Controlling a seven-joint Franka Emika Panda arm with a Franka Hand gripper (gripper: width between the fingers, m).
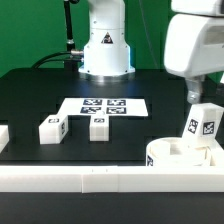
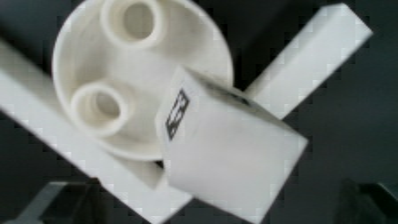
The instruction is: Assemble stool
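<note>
Black table point(image 1: 25, 95), green backdrop. The round seat point(image 1: 180, 155) sits at the exterior view's right against the front rail point(image 1: 70, 180), with a 3rd leg point(image 1: 203, 122) tilted on it. 1 leg point(image 1: 52, 128) and a 2nd leg point(image 1: 98, 127) lie near the marker board point(image 1: 103, 105). The claw point(image 1: 194, 96) hangs spread wide above the 3rd leg, seemingly gripping nothing.

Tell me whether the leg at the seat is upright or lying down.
Upright, slightly tilted: the leg stands on end at the seat rim.

No legible text, only patterned square tags point(image 1: 103, 105)
</note>
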